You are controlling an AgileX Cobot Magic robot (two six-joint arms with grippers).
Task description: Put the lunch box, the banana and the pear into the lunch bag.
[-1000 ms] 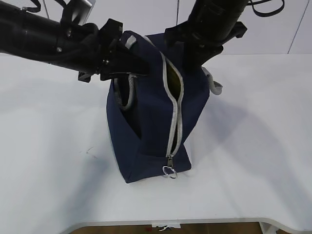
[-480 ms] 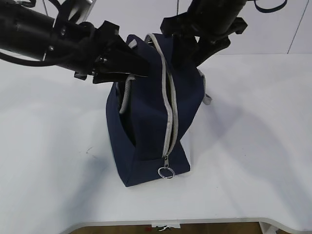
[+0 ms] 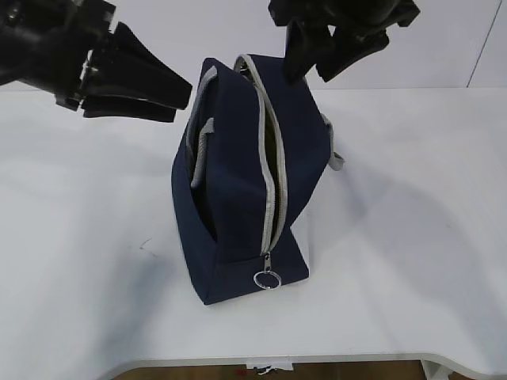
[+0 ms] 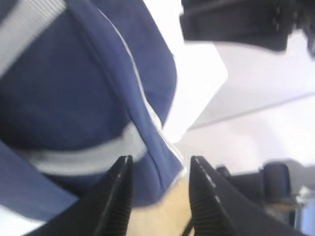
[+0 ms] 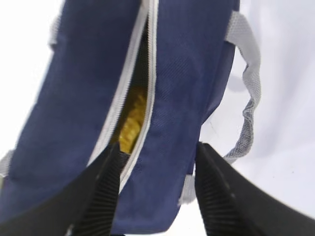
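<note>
The navy lunch bag (image 3: 238,198) stands upright mid-table, its grey zipper (image 3: 273,190) partly open and its metal ring pull (image 3: 268,279) at the near end. My left gripper (image 3: 181,99) is open and empty, off the bag's upper left; the bag also shows in the left wrist view (image 4: 74,98) beyond that gripper (image 4: 160,167). My right gripper (image 3: 313,71) is open and empty above the bag's far end. In the right wrist view this gripper (image 5: 157,152) hovers over the bag (image 5: 187,73). Something yellow (image 5: 130,123) shows through the zipper gap; I cannot tell which fruit. The lunch box is hidden.
The bag sits on a white table (image 3: 412,237). Grey webbing handles hang on the bag's left side (image 3: 202,150) and right side (image 3: 337,158). The table's front edge (image 3: 317,360) is near the bottom of the exterior view.
Both grippers have pulled up and away from the bag. The left one let go of the bag's left side and moved left. The bag's opening has narrowed.
</note>
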